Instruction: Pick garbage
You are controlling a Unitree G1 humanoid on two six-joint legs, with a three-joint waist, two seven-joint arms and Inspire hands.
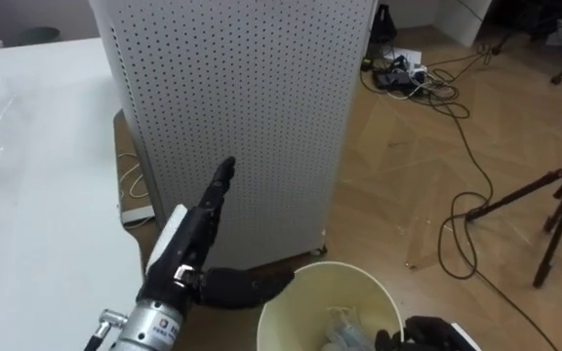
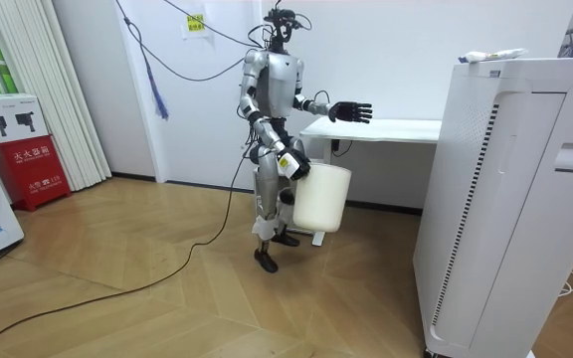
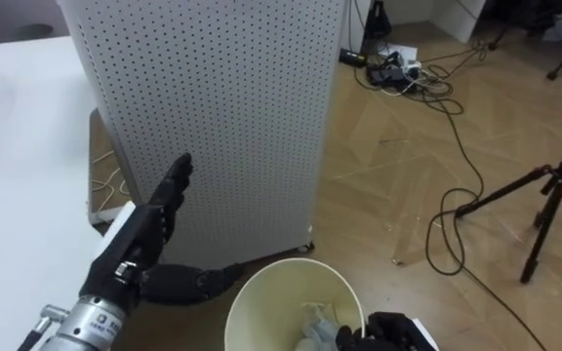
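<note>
1. The robot is being shown in the room view standing upright on the wooden floor (image 2: 147, 288), just beside the white table (image 2: 386, 129).
2. The left hand (image 1: 198, 229) is being held out in front of the white perforated cabinet (image 1: 232, 107), near the table's edge. Its fingers are being held straight and close together, the thumb is being stretched out sideways, and nothing is being grasped in it.
3. The cream bin (image 1: 310, 288) is being carried low at the robot's right side, in front of its legs. Its rim is being gripped by the curled fingers of the right hand (image 1: 422, 336).
4. Pale crumpled garbage (image 1: 344, 330) is being held inside the bin, lying low against its inner wall. The garbage looks like clear plastic.
5. Loose cables (image 1: 457, 127) and a dark tripod (image 1: 554, 210) are being shown on the floor to the robot's right, well apart from the bin.
</note>
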